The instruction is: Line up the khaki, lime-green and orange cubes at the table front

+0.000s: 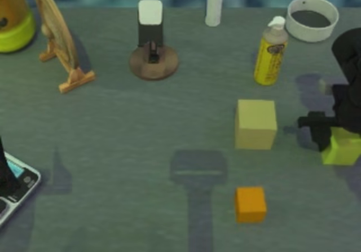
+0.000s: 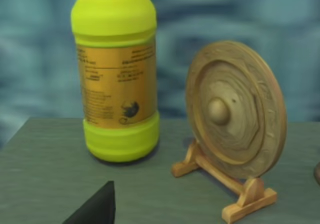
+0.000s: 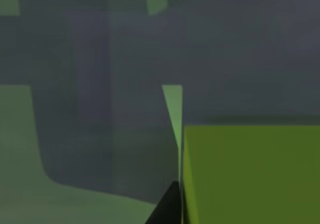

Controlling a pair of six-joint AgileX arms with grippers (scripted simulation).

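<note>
Lime-green, the mid-sized matte cube [image 1: 342, 149] sits at the table's far right edge, partly under the right arm's black gripper [image 1: 333, 133]. In the right wrist view the cube [image 3: 250, 174] fills the near corner with one dark fingertip [image 3: 167, 206] flush against its side — it looks pinched between the fingers, though whether it is lifted or resting on the dull grey-green table [image 1: 124, 128] cannot be told. The grip seems meant to carry it toward the front row.

Just left of it, well apart, stands the large pale khaki cube [image 1: 256, 123]; nearer the front edge and slightly left lies the small orange cube [image 1: 250, 204]. The three are not yet in line.

Behind the khaki cube stands a yellow pump bottle [image 1: 270, 52], with a white round bowl [image 1: 312, 18] at the back right. The left arm is parked at the table's left edge, its wrist view facing a yellow-green jar [image 2: 117, 73] and a wooden disc on a stand [image 2: 235, 119] — its fingers' state cannot be told.
</note>
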